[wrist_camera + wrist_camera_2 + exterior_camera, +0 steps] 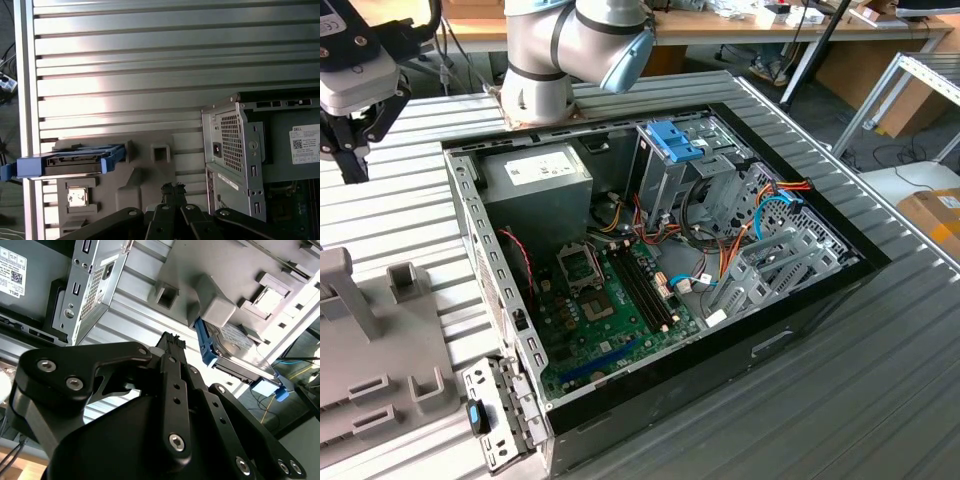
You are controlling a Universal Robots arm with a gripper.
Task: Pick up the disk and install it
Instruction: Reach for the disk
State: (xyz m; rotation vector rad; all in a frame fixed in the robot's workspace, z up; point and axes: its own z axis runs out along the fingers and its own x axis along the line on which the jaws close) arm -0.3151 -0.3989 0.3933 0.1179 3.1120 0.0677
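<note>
The disk is a silver-grey drive with blue rails, standing on edge in a slot of a grey holder. In the second wrist view the disk shows its labelled face and blue rails at both ends. My gripper hangs above the ribbed table at the exterior view's far left, behind the holder and apart from the disk. Its black fingertips are pressed together with nothing between them, as the second wrist view's gripper also shows.
An open computer case lies in the middle of the ribbed metal table, with a motherboard, cables and a grey power-supply box. A metal drive cage with a blue latch stands inside. A small metal bracket lies by the case's near corner.
</note>
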